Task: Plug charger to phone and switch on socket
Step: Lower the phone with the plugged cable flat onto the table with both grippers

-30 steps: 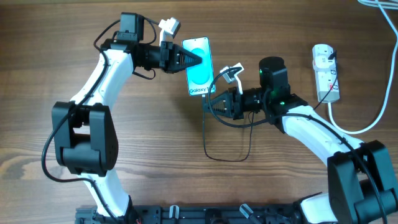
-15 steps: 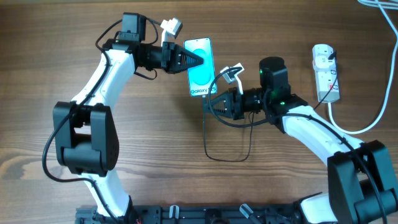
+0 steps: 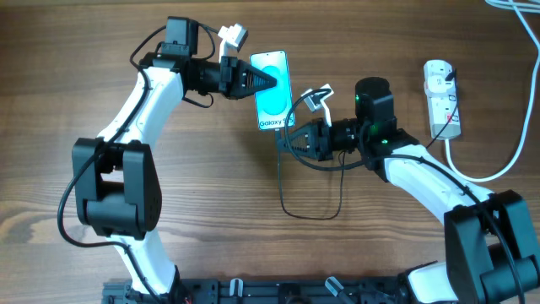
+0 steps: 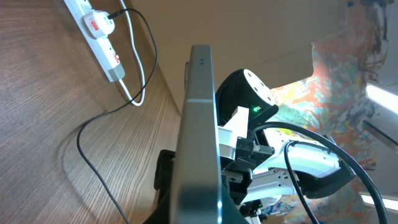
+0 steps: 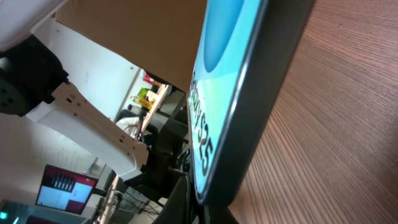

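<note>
Phone (image 3: 272,89) held in left fingers (image 3: 256,80), charger (image 3: 280,181) seemingly meeting its end.

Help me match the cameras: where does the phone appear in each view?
Overhead: phone upper centre, screen up.
Left wrist: phone centre, seen edge-on.
Right wrist: phone centre-right, close up.
Shared landmark: socket, overhead right; left wrist top left.

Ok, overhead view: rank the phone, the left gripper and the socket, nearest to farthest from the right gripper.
1. phone, just up-left of the right gripper.
2. left gripper, at the phone's left edge.
3. socket, far right.
</note>
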